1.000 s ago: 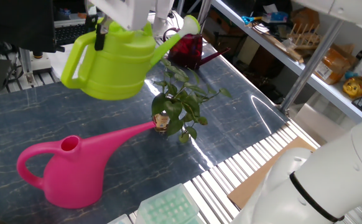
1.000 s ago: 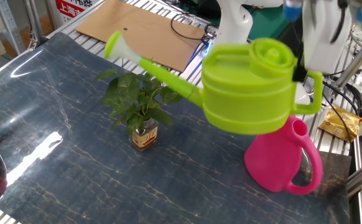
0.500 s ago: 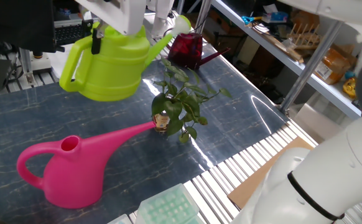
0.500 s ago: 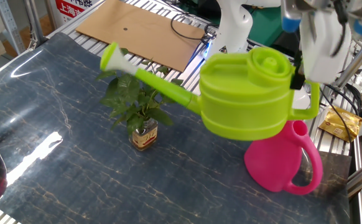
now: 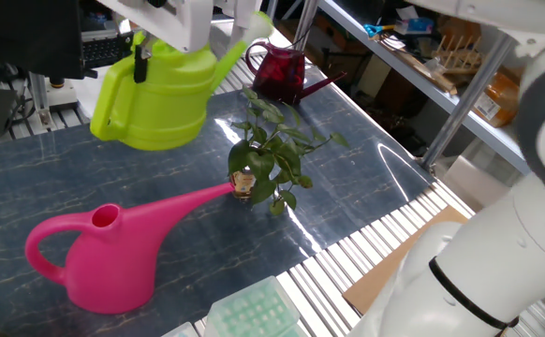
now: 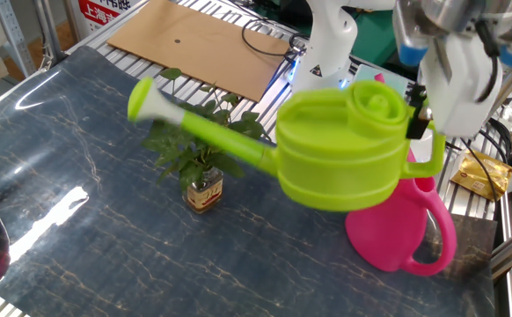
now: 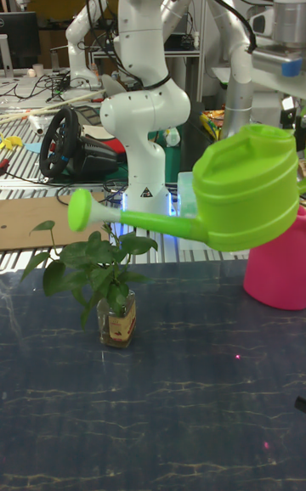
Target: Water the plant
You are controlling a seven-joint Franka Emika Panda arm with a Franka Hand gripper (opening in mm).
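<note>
The plant (image 5: 265, 154) is a small leafy sprig in a brown labelled jar (image 6: 205, 192), standing mid-table; it also shows in the tall view, plant (image 7: 89, 268). A lime-green watering can (image 6: 340, 158) hangs in the air. Its spout reaches over the plant's leaves and ends in a round rose (image 6: 142, 99). My gripper (image 6: 421, 107) is shut on the can's handle at the rear. From the other side the can (image 5: 155, 98) hangs left of and above the plant, with the gripper (image 5: 141, 58) at its top. In the tall view the can (image 7: 246, 189) hides my fingers.
A pink watering can (image 5: 104, 257) lies on the dark mat, its spout tip clear of the jar; it stands behind the green can (image 6: 405, 233). A dark red pitcher (image 5: 277, 73) stands at the far edge. Cardboard sheet (image 6: 194, 40) and my own arm's base (image 7: 149, 138) lie beyond the mat.
The green can has dropped a little and tipped forward. Its spout has swung lower and further across the plant. The plant and the pink can have not moved.
</note>
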